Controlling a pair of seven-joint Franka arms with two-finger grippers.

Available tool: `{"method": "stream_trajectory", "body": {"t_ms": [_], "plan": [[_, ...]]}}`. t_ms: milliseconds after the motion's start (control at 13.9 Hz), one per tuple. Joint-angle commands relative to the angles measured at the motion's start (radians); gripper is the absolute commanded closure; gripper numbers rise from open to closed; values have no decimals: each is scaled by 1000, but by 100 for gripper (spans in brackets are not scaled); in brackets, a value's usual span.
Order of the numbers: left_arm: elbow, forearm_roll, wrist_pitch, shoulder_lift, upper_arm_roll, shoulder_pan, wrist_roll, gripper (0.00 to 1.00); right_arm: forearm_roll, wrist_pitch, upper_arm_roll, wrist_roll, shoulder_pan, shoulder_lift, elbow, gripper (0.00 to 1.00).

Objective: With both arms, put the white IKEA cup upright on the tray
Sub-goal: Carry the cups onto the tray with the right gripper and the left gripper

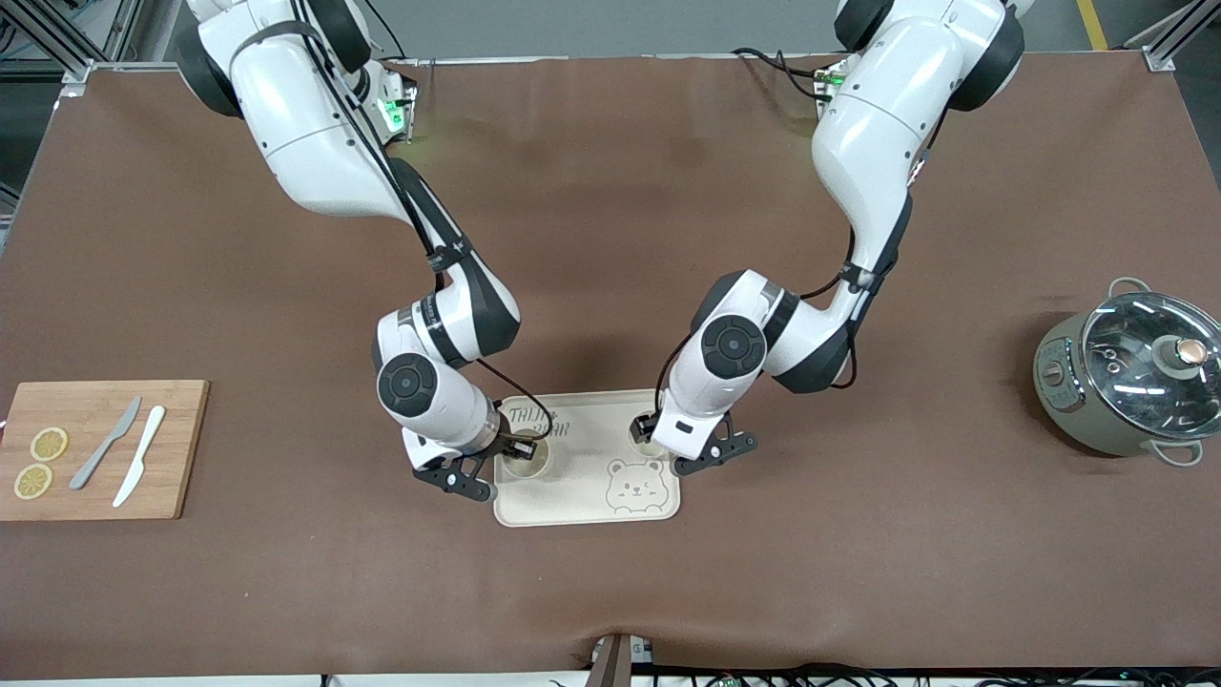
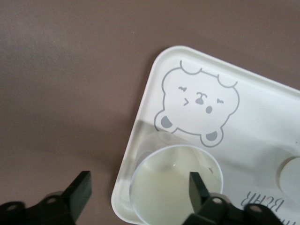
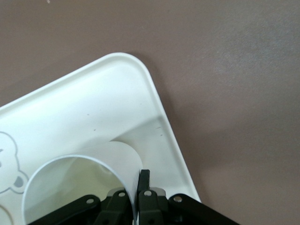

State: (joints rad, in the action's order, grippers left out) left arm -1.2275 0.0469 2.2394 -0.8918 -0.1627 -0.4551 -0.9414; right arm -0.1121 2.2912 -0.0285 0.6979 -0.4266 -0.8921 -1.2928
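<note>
The cream tray with a bear face lies on the brown table. Two white cups stand upright on it. One cup stands at the tray's end toward the right arm. My right gripper is shut on its rim; in the right wrist view the cup wall sits pinched in the gripper, over the tray. The other cup stands in the tray corner toward the left arm, farther from the camera than the bear. My left gripper is open and straddles this cup's wall.
A wooden cutting board with two knives and lemon slices lies toward the right arm's end of the table. A grey-green pot with a glass lid stands toward the left arm's end. The right gripper's cup also shows in the left wrist view.
</note>
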Motion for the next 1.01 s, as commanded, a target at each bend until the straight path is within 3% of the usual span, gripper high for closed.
{"method": "stream_trajectory", "body": {"t_ms": [0, 144, 216, 288, 647, 935], "plan": [[2, -4, -58, 36, 26, 0, 51, 0, 54, -2, 5, 25, -3, -4, 14, 100], [2, -4, -112, 59, 34, 1, 104, 0, 55, -2, 5, 25, -1, -4, 13, 100], [2, -2, -133, 74, 52, -4, 122, 0, 52, -2, 4, 25, 3, -4, 13, 73], [2, -2, -148, 92, 72, -8, 148, 0, 46, -2, 4, 26, 6, -4, 13, 1], [-20, 129, -158, 154, 72, 7, 205, 0, 35, -48, -1, 31, 8, 51, 15, 0], [-26, 128, -266, 214, 72, 59, 343, 0, 35, -359, 1, 19, 23, 259, 23, 0]]}}
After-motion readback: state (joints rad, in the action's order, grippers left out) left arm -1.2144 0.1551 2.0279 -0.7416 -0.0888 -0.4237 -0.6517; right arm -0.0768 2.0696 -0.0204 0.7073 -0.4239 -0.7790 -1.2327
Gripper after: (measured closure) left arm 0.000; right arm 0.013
